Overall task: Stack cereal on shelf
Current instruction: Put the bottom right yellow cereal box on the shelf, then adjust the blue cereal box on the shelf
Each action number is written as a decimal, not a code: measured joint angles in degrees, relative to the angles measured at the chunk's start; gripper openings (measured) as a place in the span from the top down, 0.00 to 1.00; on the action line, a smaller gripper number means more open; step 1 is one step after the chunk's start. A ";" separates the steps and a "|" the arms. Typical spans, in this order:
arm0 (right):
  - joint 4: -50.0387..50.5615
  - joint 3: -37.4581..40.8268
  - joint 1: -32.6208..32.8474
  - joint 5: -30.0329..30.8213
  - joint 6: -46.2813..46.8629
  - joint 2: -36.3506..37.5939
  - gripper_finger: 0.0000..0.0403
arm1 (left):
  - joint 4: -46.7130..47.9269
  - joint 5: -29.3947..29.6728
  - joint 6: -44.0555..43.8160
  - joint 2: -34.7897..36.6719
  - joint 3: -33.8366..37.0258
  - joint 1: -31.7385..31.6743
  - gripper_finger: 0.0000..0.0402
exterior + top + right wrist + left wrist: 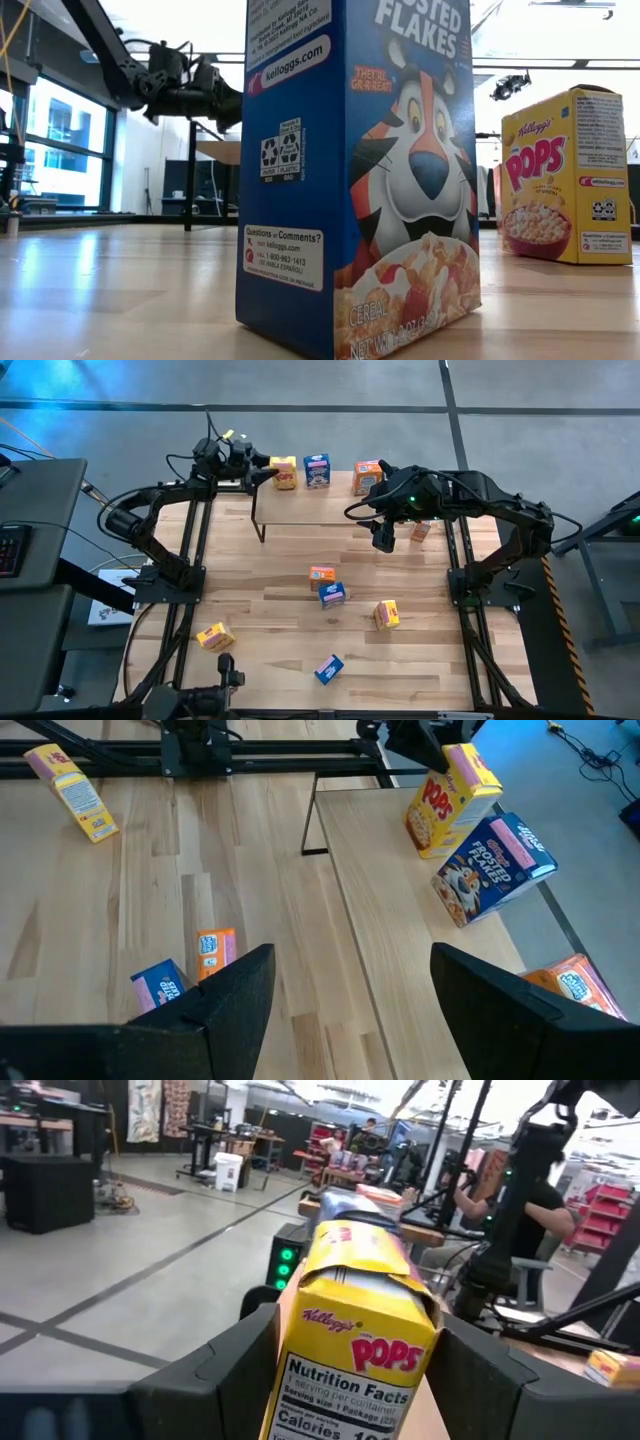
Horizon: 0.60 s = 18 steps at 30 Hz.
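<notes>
The shelf (pixel 300 505) stands at the table's far side, and three cereal boxes are on its plank: yellow (pixel 284 472), blue (pixel 317 470) and orange (pixel 367 477). My left gripper (pixel 268 468) is at the shelf's far left corner, open around the yellow box. My right gripper (pixel 383 536) hovers open just in front of the shelf's right part and touches nothing. In the right wrist view its fingers (pixel 240 1005) frame the plank (pixel 430 950). Several more boxes lie loose on the table: orange (pixel 321 574), blue (pixel 332 594), yellow (pixel 215 636), blue (pixel 328 668). My left gripper has the yellow Pops box (pixel 350 1350) between its two open fingers (pixel 235 1365), one beside each broad face near the top (pixel 450 765). The fingers come roughly level from the table's left. The box is upright with its base on the shelf plank (pixel 425 845).
Another box (pixel 387 614) lies right of the table's centre, and a small orange one (pixel 421 530) sits by the right arm. In the low view a blue Frosted Flakes box (pixel 360 180) and a yellow Pops box (pixel 565 180) block most of the sight. People are in the room behind.
</notes>
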State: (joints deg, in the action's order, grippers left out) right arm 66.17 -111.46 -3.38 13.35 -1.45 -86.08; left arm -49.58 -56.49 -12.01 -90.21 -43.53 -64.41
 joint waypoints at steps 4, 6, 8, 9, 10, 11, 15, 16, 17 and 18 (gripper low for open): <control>0.00 0.00 0.00 -0.01 0.00 0.00 0.35 | -0.01 0.00 0.00 0.66 -0.02 -0.01 0.44; -0.02 0.00 0.00 -0.01 0.17 0.00 0.35 | 0.01 0.01 -0.04 1.16 -0.02 -0.02 0.44; -0.02 0.00 0.00 -0.01 0.17 0.00 0.35 | 0.06 0.02 -0.09 1.83 -0.02 -0.02 0.44; -0.01 0.00 0.00 -0.01 0.17 0.00 0.35 | 0.05 0.00 -0.09 2.27 -0.02 -0.02 0.44; 0.00 0.00 0.00 -0.01 0.17 0.00 0.35 | 0.04 0.00 -0.09 2.76 -0.02 -0.02 0.44; -0.02 0.00 0.00 -0.01 0.17 0.00 0.35 | 0.04 0.02 -0.09 3.25 -0.02 -0.02 0.44; -0.04 0.00 0.00 -0.01 0.17 0.00 0.35 | -0.01 0.01 -0.38 5.70 -0.02 -0.02 0.44; -0.02 0.00 0.00 -0.01 0.12 0.00 0.35 | 0.01 0.02 -1.01 6.45 -0.02 -0.05 0.44; -0.04 0.00 0.00 -0.01 0.09 0.00 0.35 | 0.07 0.02 -1.49 7.22 -0.02 -0.08 0.44; -0.04 0.00 0.00 -0.01 0.09 0.00 0.35 | 0.01 0.02 -1.96 7.98 -0.03 -0.08 0.44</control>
State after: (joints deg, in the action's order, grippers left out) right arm 66.13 -111.46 -3.38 13.34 -1.37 -86.08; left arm -49.57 -56.47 -13.97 -82.23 -43.56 -64.49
